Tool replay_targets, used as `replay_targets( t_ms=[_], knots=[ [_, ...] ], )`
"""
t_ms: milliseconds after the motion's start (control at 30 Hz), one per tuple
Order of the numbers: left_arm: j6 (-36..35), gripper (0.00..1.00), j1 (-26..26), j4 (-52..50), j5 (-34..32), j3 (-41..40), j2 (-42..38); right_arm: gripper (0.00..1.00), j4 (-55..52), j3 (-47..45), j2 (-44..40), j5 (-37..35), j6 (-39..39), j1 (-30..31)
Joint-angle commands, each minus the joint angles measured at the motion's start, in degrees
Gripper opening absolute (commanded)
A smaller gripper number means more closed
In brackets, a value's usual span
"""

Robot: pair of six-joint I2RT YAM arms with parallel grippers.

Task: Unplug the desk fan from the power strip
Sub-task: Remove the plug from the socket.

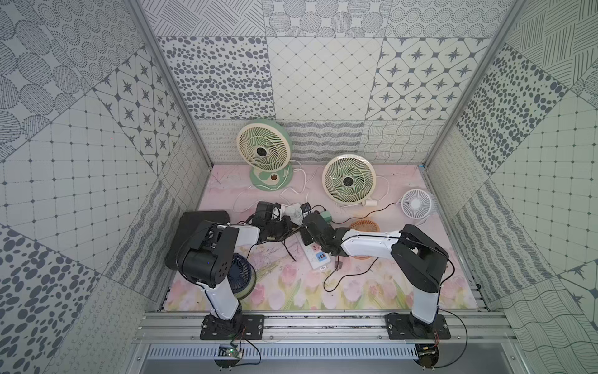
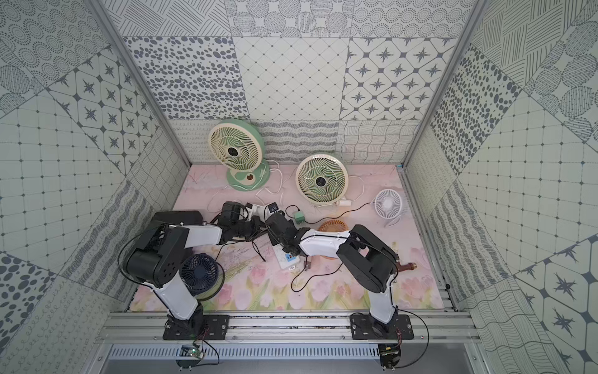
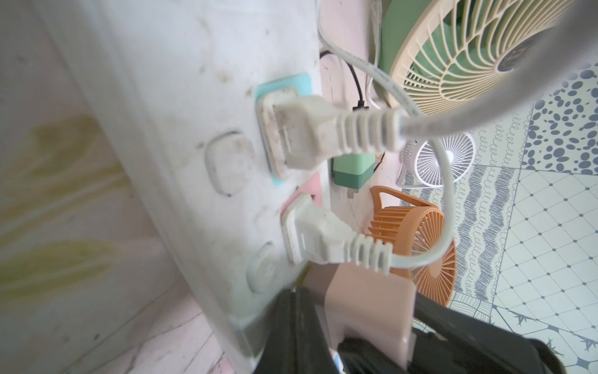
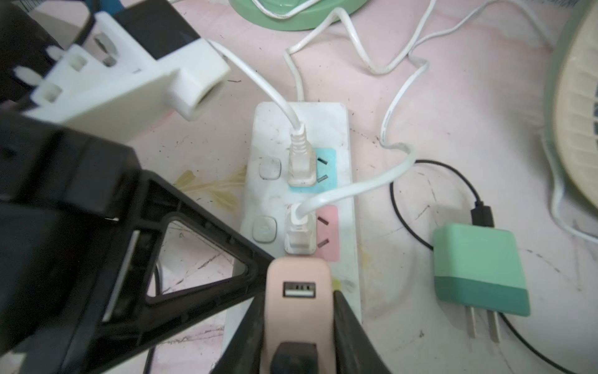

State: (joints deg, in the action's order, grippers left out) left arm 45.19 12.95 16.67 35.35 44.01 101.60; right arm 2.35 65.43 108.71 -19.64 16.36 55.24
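Pink adapter: pale pink plastic block with 1 USB port on its face, closest to the right wrist lens. It sits over the strip's yellow socket; whether its prongs are seated cannot be told.
Right gripper: narrowly parted, its 2 black fingers pressed against the adapter's sides.
Left gripper: fully closed on nothing, its tip against the strip just beside the adapter.
Power strip: long white plastic bar, scuffed and stained, lying mid-mat between the 2 arms. It has pastel blue, pink and yellow sockets, with a rounded button beside each of the 2 in full view.
Blue-socket plug: white, flat, seated, with a white cord.
Pink-socket plug: white, flat, seated, with a white cord looping away.
Wrist views: sockets, plugs and adapter show here. In both top views the arms hide most of them, leaving the strip's near end with its blue USB ports and, in the top left view, a pink socket patch.
Green charger: 2-tone mint cube lying loose on the mat just beside the strip, with 2 bare prongs and a black cable attached.
Fans, in a top view: green-based cream-grilled fan and cream round fan by the back wall. A small white fan stands on the right arm's side. An orange fan lies partly under the right arm, and a dark blue fan under the left arm.
Mat: pink tulip-print sheet, scratched.
Walls: grey-on-white patchwork panels on 3 sides.
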Motion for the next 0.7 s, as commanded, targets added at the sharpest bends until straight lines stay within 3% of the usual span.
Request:
replay_targets(
  t_ms=[0,133,433,667],
  knots=[
    [-1.35,0.00,-0.09,-4.95,-2.83,-0.23,1.05,0.17,1.52,1.70,-0.20,-1.59,-2.12,1.41],
    [-1.26,0.00,-0.10,-4.67,-2.81,-0.46,1.18,0.17,3.81,-1.36,-2.23,2.61,2.08,-1.94],
    [-1.29,0.00,-0.09,-4.80,-2.92,-0.33,1.03,0.17,0.59,1.75,-0.53,-2.67,-2.59,1.63],
    [-1.42,0.00,-0.14,-5.13,-3.01,-0.37,0.63,0.17,3.51,-1.85,-3.17,1.36,1.33,-2.03]
  ],
)
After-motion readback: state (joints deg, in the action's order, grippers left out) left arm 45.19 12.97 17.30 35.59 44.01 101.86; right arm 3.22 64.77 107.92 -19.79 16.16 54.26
